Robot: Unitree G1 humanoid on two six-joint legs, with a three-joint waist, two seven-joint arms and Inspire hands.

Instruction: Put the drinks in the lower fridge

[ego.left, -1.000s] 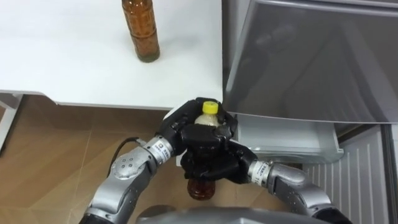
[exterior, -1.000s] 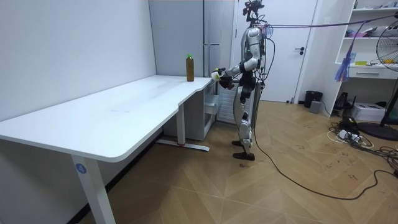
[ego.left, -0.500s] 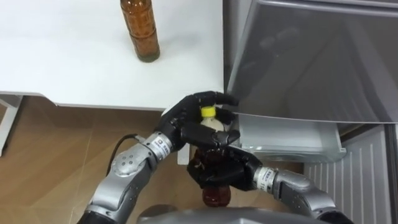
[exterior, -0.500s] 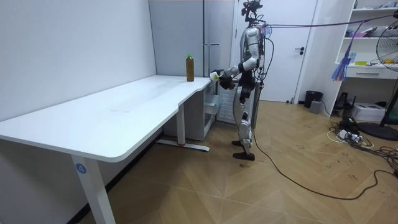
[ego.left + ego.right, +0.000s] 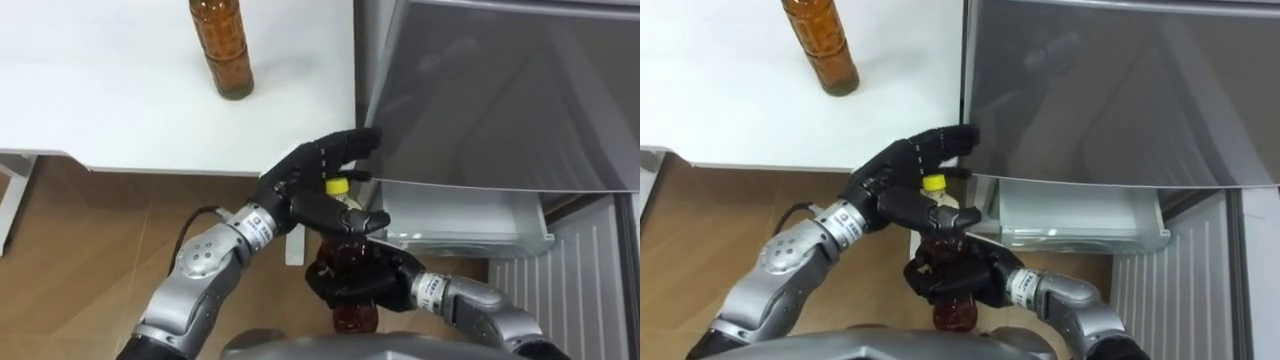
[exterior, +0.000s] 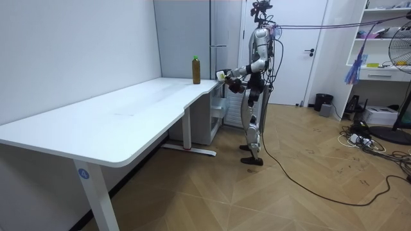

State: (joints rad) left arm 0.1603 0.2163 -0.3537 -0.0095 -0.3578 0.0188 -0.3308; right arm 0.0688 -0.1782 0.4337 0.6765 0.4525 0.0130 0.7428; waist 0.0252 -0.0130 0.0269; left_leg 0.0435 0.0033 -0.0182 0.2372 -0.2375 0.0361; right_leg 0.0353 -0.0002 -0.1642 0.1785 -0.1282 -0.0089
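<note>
Amber bottle [image 5: 352, 318] clamped in right hand [image 5: 350, 282]; left hand [image 5: 303, 192] spread above it; fridge front [image 5: 500, 95] beyond.

I find bright, even overhead light. The table [image 5: 100, 100] shows near-white with mild glare, the fridge door [image 5: 500, 90] carries soft grey reflections, and faint shadow falls on the floor [image 5: 90, 230].

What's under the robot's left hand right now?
A yellow-capped brown bottle, gripped by the right hand. The open left hand covers part of its neck; the right hand's fingers cover its middle.
</note>
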